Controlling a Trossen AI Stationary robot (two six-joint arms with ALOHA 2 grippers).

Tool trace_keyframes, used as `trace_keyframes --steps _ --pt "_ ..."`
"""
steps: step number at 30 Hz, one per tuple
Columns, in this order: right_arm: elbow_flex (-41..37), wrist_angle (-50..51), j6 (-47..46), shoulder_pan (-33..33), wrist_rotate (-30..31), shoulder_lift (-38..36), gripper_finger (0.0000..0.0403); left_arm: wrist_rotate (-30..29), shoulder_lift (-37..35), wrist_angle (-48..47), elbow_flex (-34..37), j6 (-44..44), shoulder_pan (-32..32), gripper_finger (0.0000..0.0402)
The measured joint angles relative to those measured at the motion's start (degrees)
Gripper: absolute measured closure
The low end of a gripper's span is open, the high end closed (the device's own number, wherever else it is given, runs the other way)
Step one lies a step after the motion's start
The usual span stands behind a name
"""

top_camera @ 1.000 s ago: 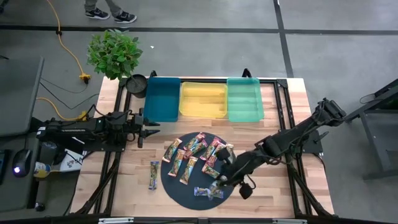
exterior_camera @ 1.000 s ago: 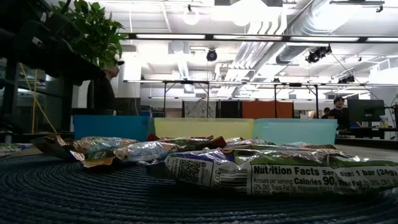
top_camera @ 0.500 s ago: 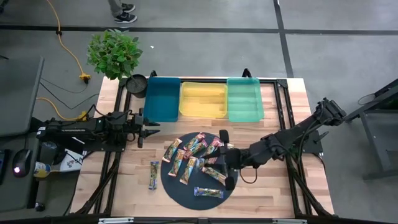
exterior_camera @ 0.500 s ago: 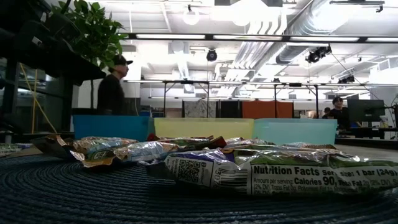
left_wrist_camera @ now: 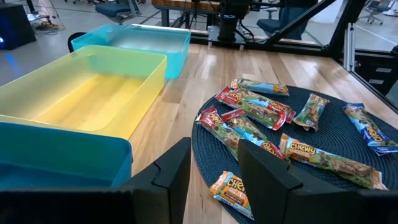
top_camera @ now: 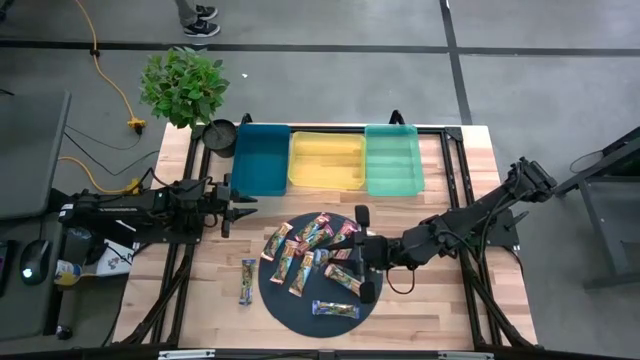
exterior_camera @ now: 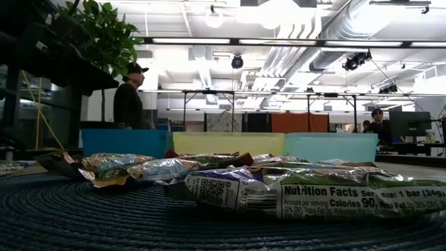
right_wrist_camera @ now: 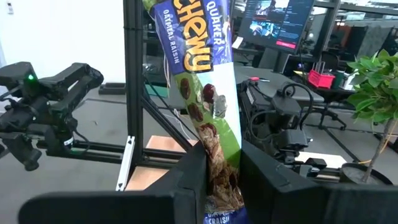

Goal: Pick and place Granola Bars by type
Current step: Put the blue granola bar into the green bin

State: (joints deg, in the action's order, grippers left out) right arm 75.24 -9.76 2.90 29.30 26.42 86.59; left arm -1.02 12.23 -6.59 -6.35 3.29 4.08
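Several granola bars lie scattered on the dark round mat. One more bar lies on the wood left of the mat. The low view shows the bars close up, flat on the mat. My right gripper is over the mat's right part, shut on a blue-purple and green bar. My left gripper waits open over the table's left side, short of the mat. In the left wrist view, its fingers frame the bars. My right gripper pinches the blue-purple and green bar between its two fingers near one end. The fingers lie about level and point toward the table's left. The rest of the bar sticks out past the fingertips, lifted clear of the mat.
Three trays stand side by side at the far edge: blue, yellow and teal-green. A potted plant is at the far left corner. A person stands behind the table. Bare wood lies right of the mat.
My right gripper rose from the mat's near right edge and moved toward the far edge. It tipped from slanting down to lying level, pointing toward the table's left. A person walked into sight behind the blue tray.
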Motion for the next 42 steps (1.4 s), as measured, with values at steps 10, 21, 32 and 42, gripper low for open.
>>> trace_keyframes --steps 10,21,32,42 --pt "0.0 1.33 -1.39 -1.78 -0.02 -0.57 0.0336 0.0 0.0 0.0 0.0 0.0 0.0 0.027" --pt "0.0 7.93 1.29 -9.06 -1.95 -7.24 0.0336 -0.01 0.0 0.0 0.01 -0.02 0.01 0.027" --pt "0.0 18.9 2.92 -21.74 -9.88 -15.6 0.0336 -0.02 0.0 0.0 0.02 -0.02 0.02 0.027" --pt "0.0 26.84 3.14 -39.52 -19.39 -20.8 0.0336 -0.01 0.01 0.0 0.02 0.0 0.01 0.027"
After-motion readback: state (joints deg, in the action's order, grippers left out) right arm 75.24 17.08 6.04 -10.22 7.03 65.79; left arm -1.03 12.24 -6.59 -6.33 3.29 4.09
